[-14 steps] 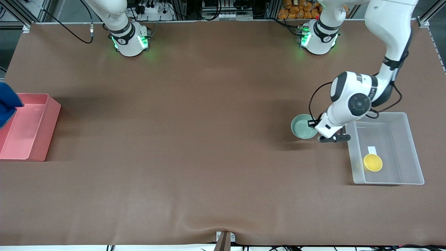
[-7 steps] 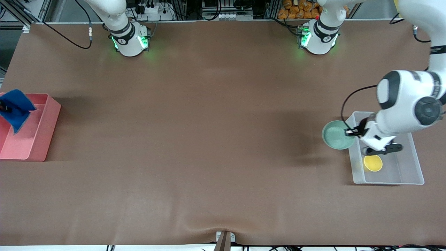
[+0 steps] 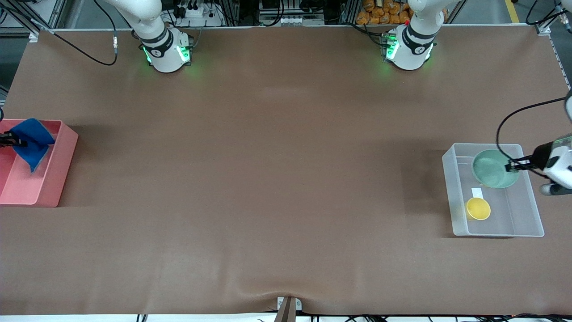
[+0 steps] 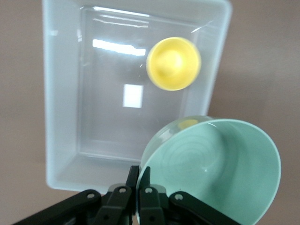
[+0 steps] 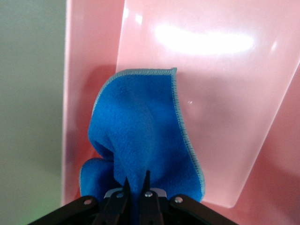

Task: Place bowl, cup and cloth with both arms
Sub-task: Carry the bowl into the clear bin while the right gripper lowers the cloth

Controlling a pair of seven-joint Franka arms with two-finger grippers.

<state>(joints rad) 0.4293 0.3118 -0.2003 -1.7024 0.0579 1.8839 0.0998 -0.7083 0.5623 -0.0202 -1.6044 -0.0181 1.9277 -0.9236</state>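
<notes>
Two carries under way. Left gripper (image 3: 509, 167), clamped on bowl (image 3: 494, 168) rim, swung from bare table to over clear bin (image 3: 456, 197); release looks next. Cup (image 3: 478, 209) sits inside bin, nearer front camera, apart from bowl. Right gripper (image 3: 18, 143), pinching blue cloth (image 3: 33, 143), now over pink bin (image 3: 58, 170). White label (image 3: 477, 192) on bin floor. No obstruction seen.

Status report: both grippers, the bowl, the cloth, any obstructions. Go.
Left gripper shut on pale mint-green bowl, over clear plastic bin. Right gripper shut on bright blue cloth, over pink plastic bin. Yellow cup already in clear bin, clear of bowl.
</notes>
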